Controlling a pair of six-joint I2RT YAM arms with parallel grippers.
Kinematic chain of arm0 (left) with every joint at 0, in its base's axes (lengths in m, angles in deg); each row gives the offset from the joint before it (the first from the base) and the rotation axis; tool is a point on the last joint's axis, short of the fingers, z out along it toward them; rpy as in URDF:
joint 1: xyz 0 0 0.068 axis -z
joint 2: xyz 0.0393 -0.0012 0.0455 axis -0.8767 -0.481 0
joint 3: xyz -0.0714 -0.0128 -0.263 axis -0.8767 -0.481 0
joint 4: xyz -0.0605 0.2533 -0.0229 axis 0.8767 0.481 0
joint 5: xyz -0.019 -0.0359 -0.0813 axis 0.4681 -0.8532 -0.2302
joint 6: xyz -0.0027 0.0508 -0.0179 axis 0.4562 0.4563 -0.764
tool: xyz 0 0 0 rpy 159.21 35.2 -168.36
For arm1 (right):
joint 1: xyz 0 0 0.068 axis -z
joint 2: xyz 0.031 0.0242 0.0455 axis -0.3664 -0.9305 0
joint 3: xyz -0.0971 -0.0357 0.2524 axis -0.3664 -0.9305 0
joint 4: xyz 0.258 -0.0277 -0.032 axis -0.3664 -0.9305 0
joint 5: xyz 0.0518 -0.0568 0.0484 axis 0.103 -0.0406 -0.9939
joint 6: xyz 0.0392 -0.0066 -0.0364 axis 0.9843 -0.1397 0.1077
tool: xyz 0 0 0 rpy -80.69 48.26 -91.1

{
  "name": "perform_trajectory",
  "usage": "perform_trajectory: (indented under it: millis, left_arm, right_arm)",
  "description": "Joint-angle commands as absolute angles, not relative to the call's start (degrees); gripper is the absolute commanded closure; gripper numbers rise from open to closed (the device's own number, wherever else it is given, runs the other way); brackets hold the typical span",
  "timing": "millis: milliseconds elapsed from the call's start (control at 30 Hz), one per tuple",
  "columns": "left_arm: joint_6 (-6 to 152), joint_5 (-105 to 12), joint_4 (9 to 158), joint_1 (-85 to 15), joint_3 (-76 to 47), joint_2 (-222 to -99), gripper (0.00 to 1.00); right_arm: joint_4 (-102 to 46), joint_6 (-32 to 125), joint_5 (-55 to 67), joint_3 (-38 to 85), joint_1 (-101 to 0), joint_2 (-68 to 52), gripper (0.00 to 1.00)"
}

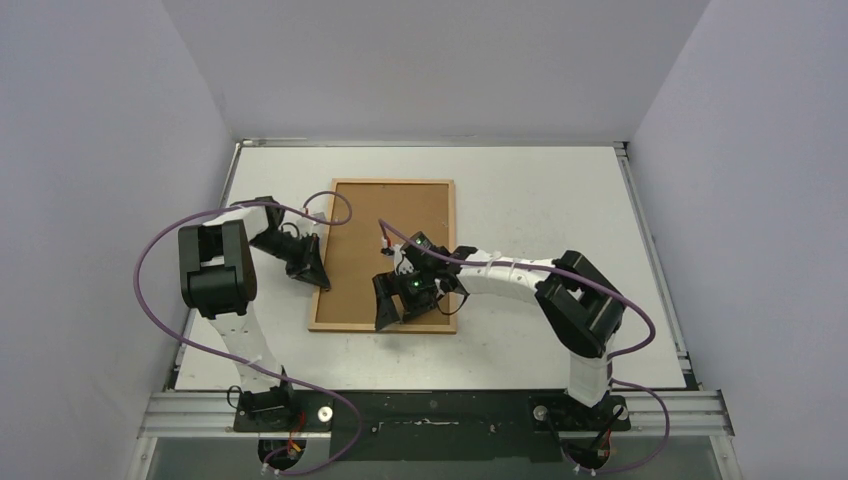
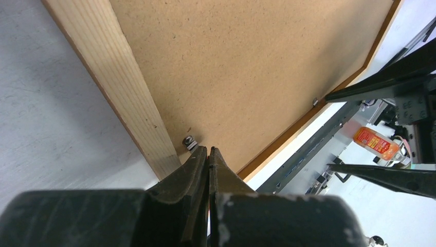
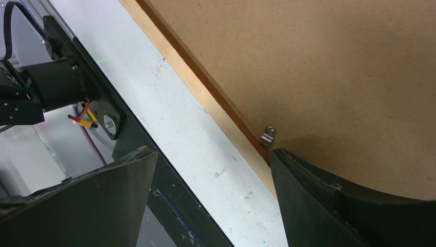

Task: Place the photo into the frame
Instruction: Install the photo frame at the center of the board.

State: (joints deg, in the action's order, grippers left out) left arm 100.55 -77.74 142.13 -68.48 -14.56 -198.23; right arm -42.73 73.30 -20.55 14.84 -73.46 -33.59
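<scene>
The frame (image 1: 392, 183) lies flat in the middle of the table, and a plain brown fibreboard backing sheet (image 1: 390, 225) fills its opening. The photo is hidden. My left gripper (image 1: 320, 283) is shut and empty. Its tips (image 2: 208, 150) rest on the backing by a small metal clip (image 2: 191, 141) inside the pale wooden rail (image 2: 118, 77). My right gripper (image 1: 415, 312) is open over the frame's near edge (image 3: 205, 98). One of its fingers (image 3: 329, 206) is over the backing beside another clip (image 3: 268, 135); the other is off the frame.
The white table (image 1: 540, 200) is walled on three sides. A black metal rail (image 3: 133, 149) runs along its near edge, where both arm bases (image 1: 280, 408) are bolted. Purple cables (image 1: 160, 250) loop beside the arms.
</scene>
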Motion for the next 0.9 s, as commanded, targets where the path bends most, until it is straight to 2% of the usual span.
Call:
perform_trajectory:
  millis: [0, 233, 367, 667, 867]
  left_arm:
    - [102.81, -79.13, 143.30, -69.06, -13.61, -195.88, 1.00]
    - [107.09, -81.95, 152.04, -72.45, -7.92, -192.80, 1.00]
    - [108.93, -81.70, 155.88, -74.98, -5.04, -191.29, 0.89]
    - [110.72, -76.58, 151.32, -76.20, -14.80, -192.65, 0.86]
    - [111.63, -75.98, 150.22, -76.19, -16.61, -193.75, 0.85]
  right_arm:
    - [-48.68, 69.31, -17.53, 20.14, -70.43, -31.03, 0.16]
    - [-48.30, 67.84, -16.52, 19.37, -69.64, -30.74, 0.15]
    - [-45.98, 68.69, -17.79, 18.49, -71.14, -33.11, 0.15]
    - [-41.81, 70.72, -18.42, 15.88, -72.91, -34.36, 0.16]
    - [-41.04, 71.28, -19.33, 15.64, -73.00, -35.50, 0.16]
